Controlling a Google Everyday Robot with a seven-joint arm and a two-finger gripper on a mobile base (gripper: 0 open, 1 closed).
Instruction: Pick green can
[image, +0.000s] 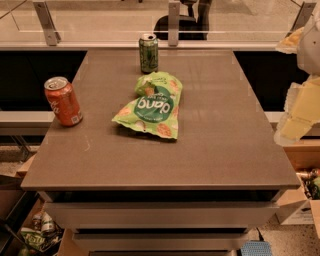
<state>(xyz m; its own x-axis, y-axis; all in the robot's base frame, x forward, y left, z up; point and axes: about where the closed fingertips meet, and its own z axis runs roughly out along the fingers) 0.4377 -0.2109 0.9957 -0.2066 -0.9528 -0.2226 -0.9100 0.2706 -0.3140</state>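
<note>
Dark green drink can with silver top (148, 53) stands upright at the far edge of the grey tabletop (225, 140), pale label unreadable. Pale gripper (299, 112) hangs beyond the right edge; its opening cannot be told.

body | gripper (298, 114): pale cream-yellow, blocky, flat faces with angled edges, at 3 o'clock of the view | arm (311, 45): white rounded casing, yellow-tinted part on its 9 o'clock side, at 2 o'clock
</note>
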